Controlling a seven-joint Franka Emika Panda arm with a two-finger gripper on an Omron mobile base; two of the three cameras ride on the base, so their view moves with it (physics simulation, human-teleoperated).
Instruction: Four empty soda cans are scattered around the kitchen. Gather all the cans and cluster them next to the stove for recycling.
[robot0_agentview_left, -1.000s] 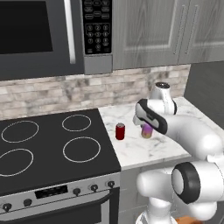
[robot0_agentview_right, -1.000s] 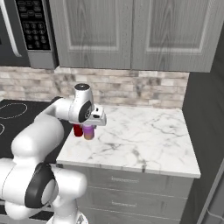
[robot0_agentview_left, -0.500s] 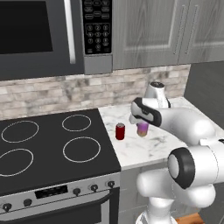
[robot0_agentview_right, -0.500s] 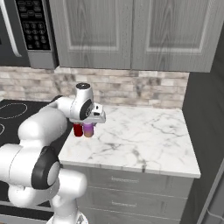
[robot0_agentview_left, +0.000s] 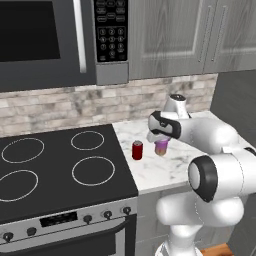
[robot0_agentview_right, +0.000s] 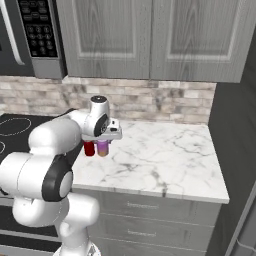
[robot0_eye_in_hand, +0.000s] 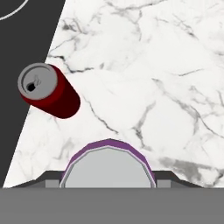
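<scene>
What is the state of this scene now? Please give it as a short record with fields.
place: marble counter to the right of the stove
red can: upright on the counter, near the stove edge
pink-purple can: upright between the gripper's fingers, to the right of the red can and apart from it
pink-purple can contact with counter: cannot tell
gripper: closed on the pink-purple can, pointing down
cans by the stove: two in view
above: microwave over the stove, grey cabinets over the counter
</scene>
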